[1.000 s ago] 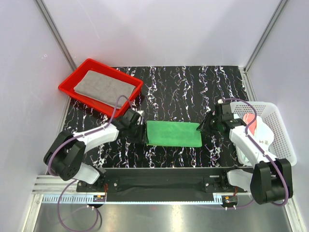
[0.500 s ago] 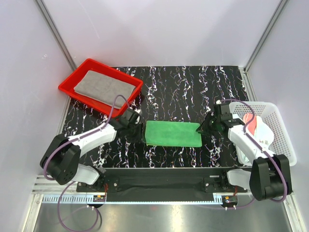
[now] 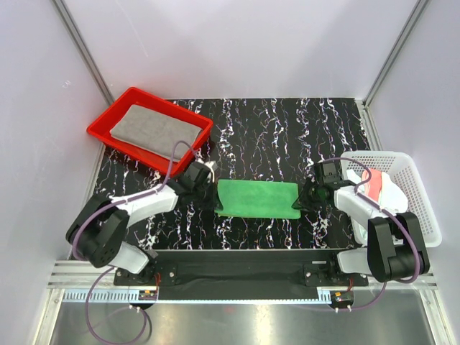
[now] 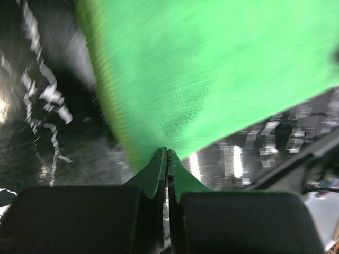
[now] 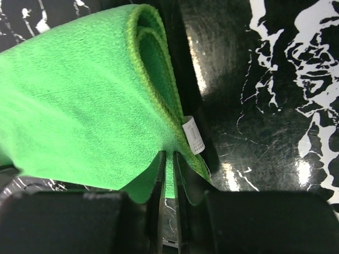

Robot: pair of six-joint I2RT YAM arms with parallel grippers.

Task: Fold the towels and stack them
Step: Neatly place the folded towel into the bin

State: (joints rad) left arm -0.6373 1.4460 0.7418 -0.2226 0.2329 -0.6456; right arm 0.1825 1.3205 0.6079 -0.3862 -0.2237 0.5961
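Note:
A bright green towel (image 3: 257, 199) lies folded into a long strip on the black marbled table (image 3: 287, 136). My left gripper (image 3: 214, 195) is at its left end; in the left wrist view the gripper (image 4: 167, 152) is shut on the edge of the green towel (image 4: 212, 69). My right gripper (image 3: 302, 198) is at the right end. In the right wrist view that gripper (image 5: 168, 154) pinches the folded green towel (image 5: 79, 106) beside its small white label (image 5: 193, 135). A grey towel (image 3: 154, 131) lies folded in the red tray (image 3: 129, 153). White (image 3: 392, 198) and salmon-pink (image 3: 371, 181) towels sit in the basket.
The red tray stands at the back left, close behind the left arm. The white mesh basket (image 3: 424, 208) stands at the right edge beside the right arm. Grey walls enclose the table on three sides.
Both grippers have closed on the ends of the green towel. The right gripper has shifted slightly nearer, and the towel's near edge still lies roughly straight.

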